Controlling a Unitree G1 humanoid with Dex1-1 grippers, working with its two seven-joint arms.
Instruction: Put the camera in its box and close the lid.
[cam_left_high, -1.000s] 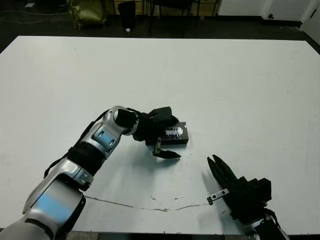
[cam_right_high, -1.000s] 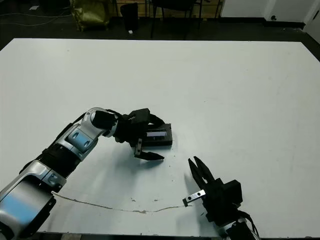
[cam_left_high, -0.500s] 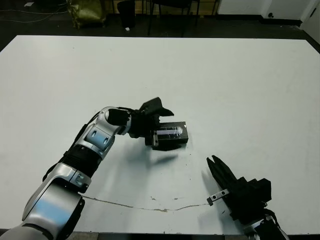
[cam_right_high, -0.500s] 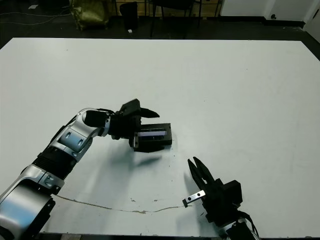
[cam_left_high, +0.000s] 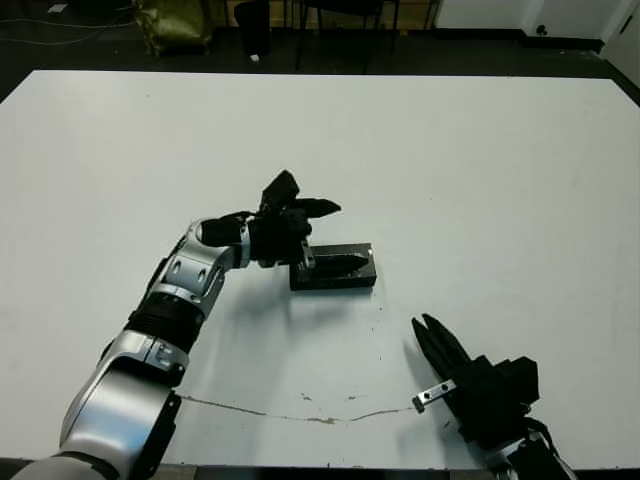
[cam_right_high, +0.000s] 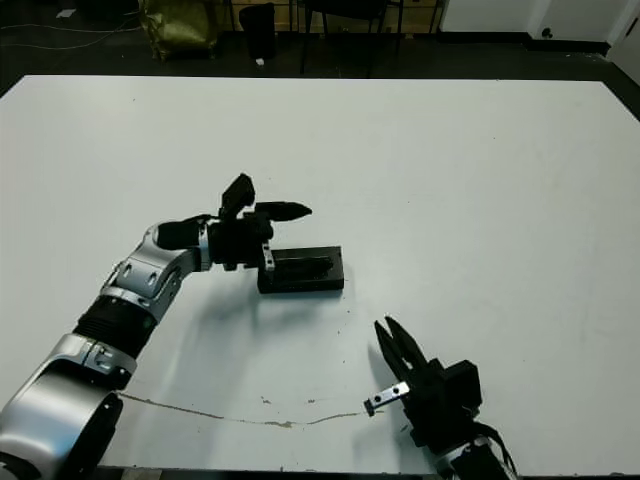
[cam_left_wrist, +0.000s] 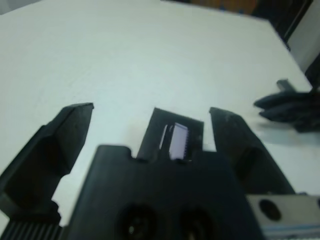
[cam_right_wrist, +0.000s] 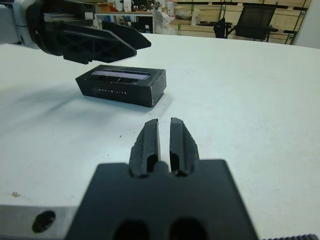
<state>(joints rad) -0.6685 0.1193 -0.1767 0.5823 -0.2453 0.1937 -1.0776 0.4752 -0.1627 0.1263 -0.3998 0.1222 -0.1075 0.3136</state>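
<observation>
A white table (cam_left_high: 480, 150) carries one closed black box, its lid (cam_left_high: 334, 268) on, lying flat near the middle, a pale strip along its top. Toward the near edge a thin dark line (cam_left_high: 300, 412), perhaps a crack, runs across the surface, with a few small specks nearby

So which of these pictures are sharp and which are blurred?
The left wrist view is soft all over, the left gripper near the lens most blurred; the right wrist view is sharp on the closed box; both eye views are sharp, with soft shadows on the table.
</observation>
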